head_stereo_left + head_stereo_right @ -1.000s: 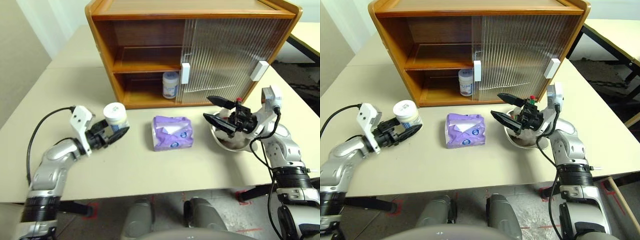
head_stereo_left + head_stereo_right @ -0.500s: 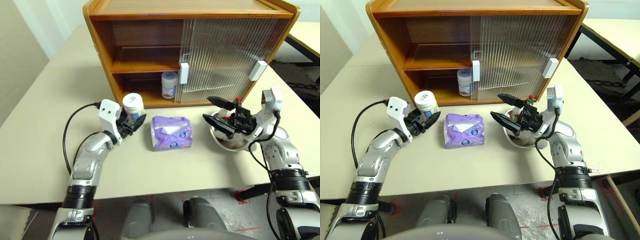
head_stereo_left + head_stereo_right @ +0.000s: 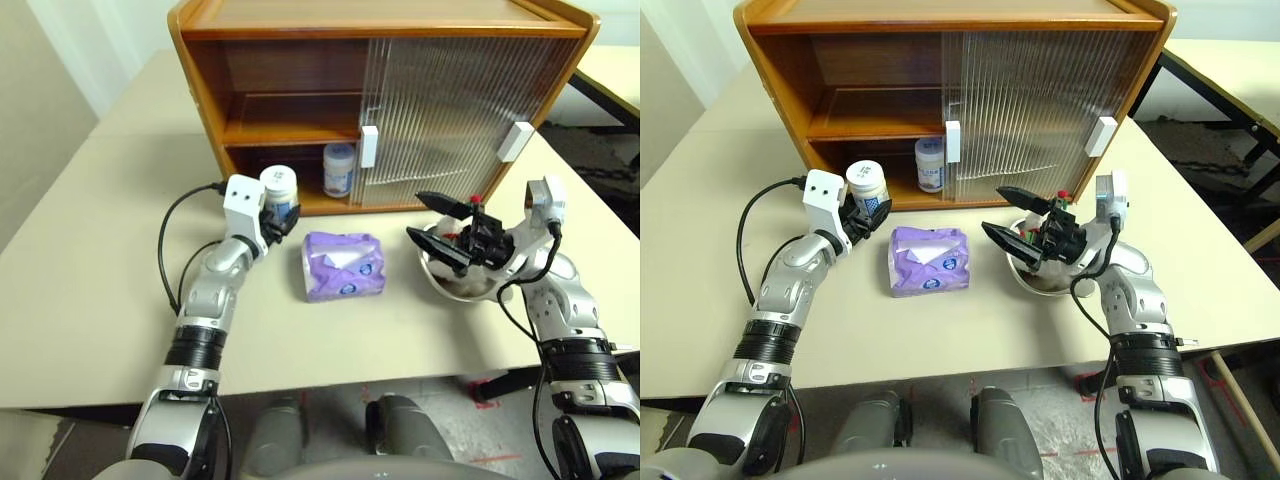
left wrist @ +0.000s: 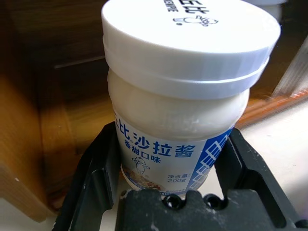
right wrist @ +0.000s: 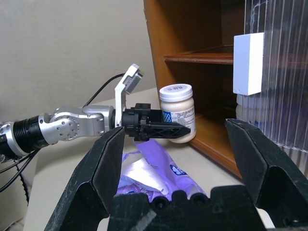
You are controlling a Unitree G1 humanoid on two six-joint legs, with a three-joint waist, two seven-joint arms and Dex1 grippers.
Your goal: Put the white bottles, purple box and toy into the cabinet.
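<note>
A white bottle [image 3: 279, 187] is held upright in the left gripper [image 3: 279, 215] before the cabinet [image 3: 300, 120] for shelving; the right gripper [image 3: 432, 222] is spread wide over the toy's bowl [image 3: 478, 288].

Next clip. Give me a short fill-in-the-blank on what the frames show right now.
1. The left hand grips a white ____.
2. The other white bottle stands on the cabinet's ____ shelf.
3. The purple box lies on the ____.
4. The right hand's jaws are ____.

Missing words: bottle; lower; table; open
</note>
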